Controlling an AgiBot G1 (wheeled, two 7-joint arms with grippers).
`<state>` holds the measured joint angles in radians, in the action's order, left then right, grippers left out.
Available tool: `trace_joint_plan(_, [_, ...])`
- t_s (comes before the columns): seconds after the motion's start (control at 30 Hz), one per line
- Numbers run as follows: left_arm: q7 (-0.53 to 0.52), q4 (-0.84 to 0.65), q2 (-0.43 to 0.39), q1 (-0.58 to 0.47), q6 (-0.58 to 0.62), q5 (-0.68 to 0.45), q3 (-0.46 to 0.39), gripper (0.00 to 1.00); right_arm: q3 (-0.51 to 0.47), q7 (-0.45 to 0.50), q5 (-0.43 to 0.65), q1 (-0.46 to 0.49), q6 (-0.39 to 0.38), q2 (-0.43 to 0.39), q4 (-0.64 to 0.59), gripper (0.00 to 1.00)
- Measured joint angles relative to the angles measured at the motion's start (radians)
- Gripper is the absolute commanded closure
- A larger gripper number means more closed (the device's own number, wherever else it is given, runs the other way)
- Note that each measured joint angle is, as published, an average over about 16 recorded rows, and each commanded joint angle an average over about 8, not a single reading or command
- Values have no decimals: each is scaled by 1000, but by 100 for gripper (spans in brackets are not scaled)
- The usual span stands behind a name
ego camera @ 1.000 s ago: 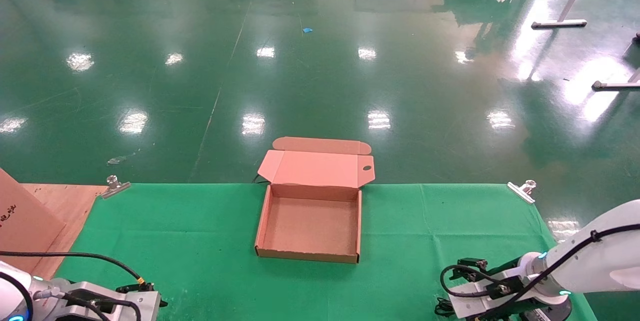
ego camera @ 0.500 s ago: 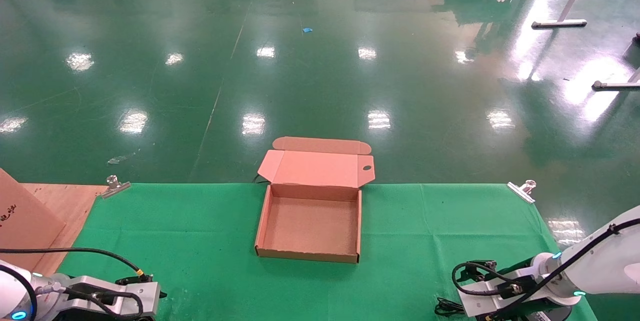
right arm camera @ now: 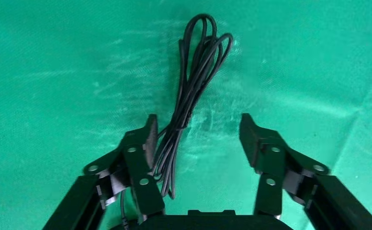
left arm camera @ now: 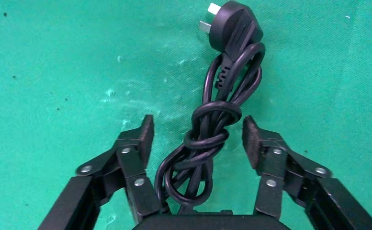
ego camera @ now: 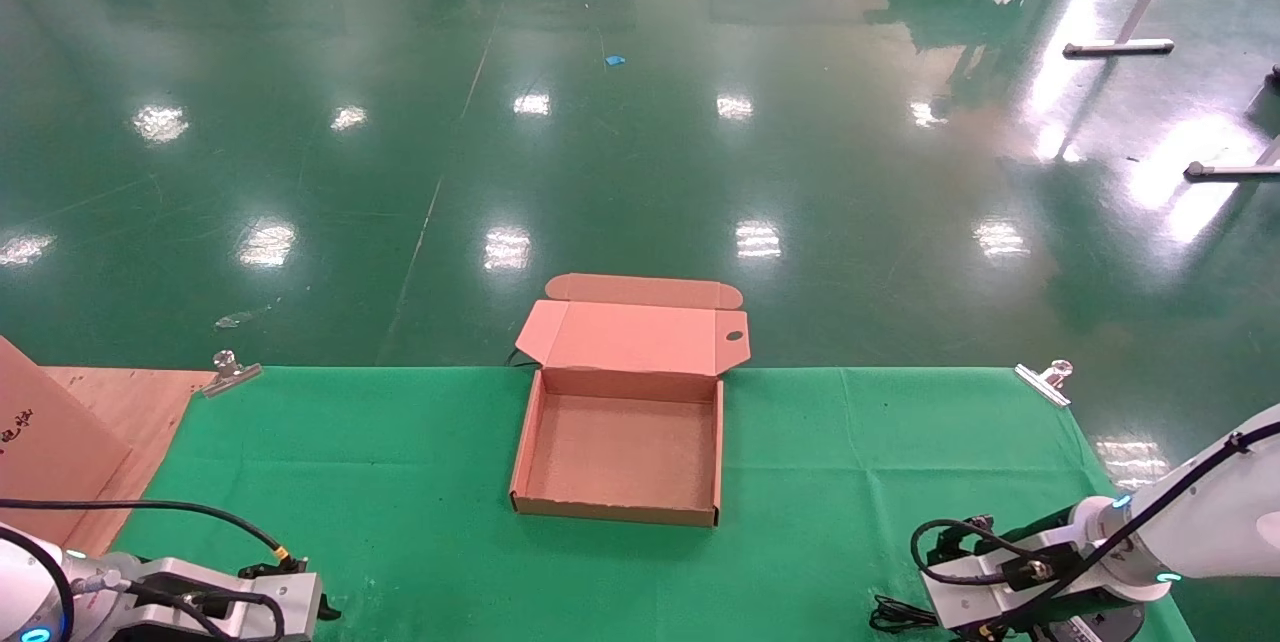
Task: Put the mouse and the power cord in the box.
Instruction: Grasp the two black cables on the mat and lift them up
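Brown cardboard box lies open, lid back, mid-table on green cloth | left gripper spread wide astride knotted black power cord, chunky plug ahead | right gripper closing, straddling thin looped mouse cable; mouse itself unseen

Both arms are glossy white with cyan-lit rings and black cables clipped alongside, ending in silver-grey wrist blocks and black linkage jaws studded with silver rivets and ribbed pads.
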<state>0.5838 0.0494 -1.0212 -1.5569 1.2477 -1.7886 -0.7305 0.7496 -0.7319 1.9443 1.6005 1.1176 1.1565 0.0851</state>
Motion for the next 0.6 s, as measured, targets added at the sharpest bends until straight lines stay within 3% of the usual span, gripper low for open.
trace_joint_plan(0.6, [24,-25,3,-14,28,5,3,100,-3,-29,-5,35,24,-1,-48,100])
